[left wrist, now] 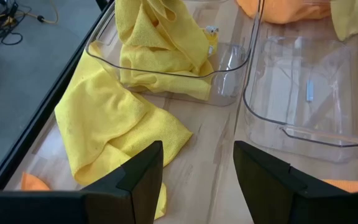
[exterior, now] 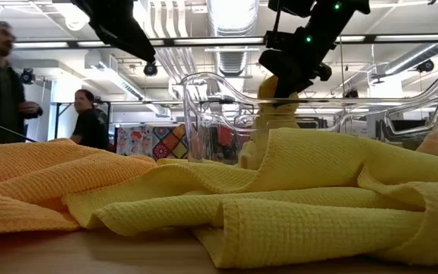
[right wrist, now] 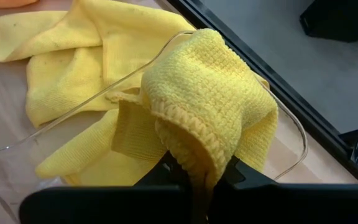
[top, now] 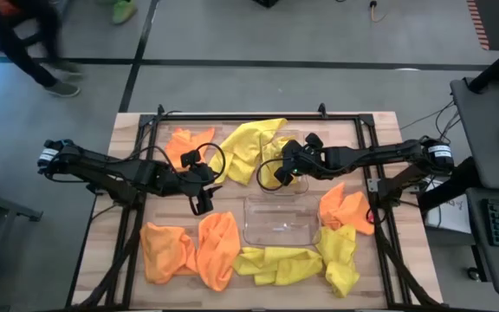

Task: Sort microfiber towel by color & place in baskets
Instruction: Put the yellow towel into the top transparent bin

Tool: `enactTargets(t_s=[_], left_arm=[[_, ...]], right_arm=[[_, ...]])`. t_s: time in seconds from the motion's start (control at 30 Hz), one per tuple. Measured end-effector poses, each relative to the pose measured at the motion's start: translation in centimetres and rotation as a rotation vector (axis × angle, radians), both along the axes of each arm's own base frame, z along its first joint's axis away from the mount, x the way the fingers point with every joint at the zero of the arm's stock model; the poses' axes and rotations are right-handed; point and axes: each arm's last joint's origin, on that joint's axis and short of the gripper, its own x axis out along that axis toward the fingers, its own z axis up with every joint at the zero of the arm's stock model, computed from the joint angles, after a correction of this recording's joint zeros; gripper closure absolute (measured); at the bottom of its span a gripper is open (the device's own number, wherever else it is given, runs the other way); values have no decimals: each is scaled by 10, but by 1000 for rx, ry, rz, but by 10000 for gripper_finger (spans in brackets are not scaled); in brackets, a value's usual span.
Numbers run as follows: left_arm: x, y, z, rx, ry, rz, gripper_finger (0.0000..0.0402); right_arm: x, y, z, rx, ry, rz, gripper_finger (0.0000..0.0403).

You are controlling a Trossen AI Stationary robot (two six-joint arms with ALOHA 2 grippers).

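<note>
Two clear baskets sit mid-table: the far basket (left wrist: 229,68) already holds yellow cloth, and the near basket (top: 280,223) beside it holds nothing. The right gripper (top: 286,166) hangs directly over the far basket, fingers pinched tight on a yellow towel (right wrist: 204,106) whose folds drape down around them into the bin. To finish this step well, the arm should probably lower until most of the cloth lies inside the walls before letting go; a separate yellow towel lies beside the basket on the wood. The left gripper (top: 203,201) waits just left of the baskets, fingers spread and holding nothing. Orange towels (top: 189,251) lie below it and more yellow ones (top: 280,264) near the front edge. The wooden table (top: 128,130) stands on a grey floor; people (exterior: 90,118) stand in the workshop beyond.
</note>
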Motion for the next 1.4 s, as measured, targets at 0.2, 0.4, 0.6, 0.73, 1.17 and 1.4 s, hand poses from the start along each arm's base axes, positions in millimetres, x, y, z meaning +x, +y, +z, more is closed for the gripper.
enactTargets(t_s=[0.2,0.4,0.6,0.73,1.17,1.4], left_arm=[[-1,0,-1,-1,7,2,222],[-3,1,-3,-27,31,31,222],[-9,2,-8,-64,87,88,222],[-12,1,-10,-78,105,109,222],[-15,-6,-16,-98,118,106,222],[-19,-7,-31,-114,150,135,222]], right_arm=[[0,0,0,9,-12,-13,390],[0,0,0,12,-15,-17,390],[0,0,0,14,-15,-16,390],[1,1,-1,64,-28,0,390],[2,6,-3,216,-46,79,390],[7,6,-14,275,-16,88,390]])
